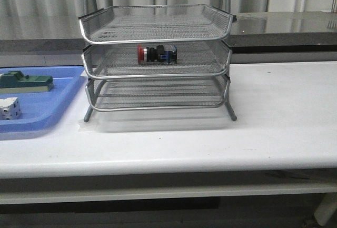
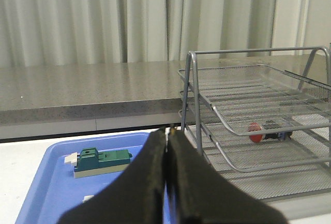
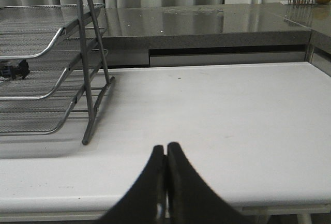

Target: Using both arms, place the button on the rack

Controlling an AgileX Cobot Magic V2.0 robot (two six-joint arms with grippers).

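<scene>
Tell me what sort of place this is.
Probably a lab or test bench set up for robot trials, not a home. A white table holds a wire rack with a button on its middle tier, a blue tray of parts beside it, and curtains behind a grey counter.

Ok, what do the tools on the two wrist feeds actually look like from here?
Both look alike: the left tool and the right tool each show two matte black fingers, broad at the base and curving in to narrow tips. No cables, markings or labels are visible. The front view shows neither arm.
</scene>
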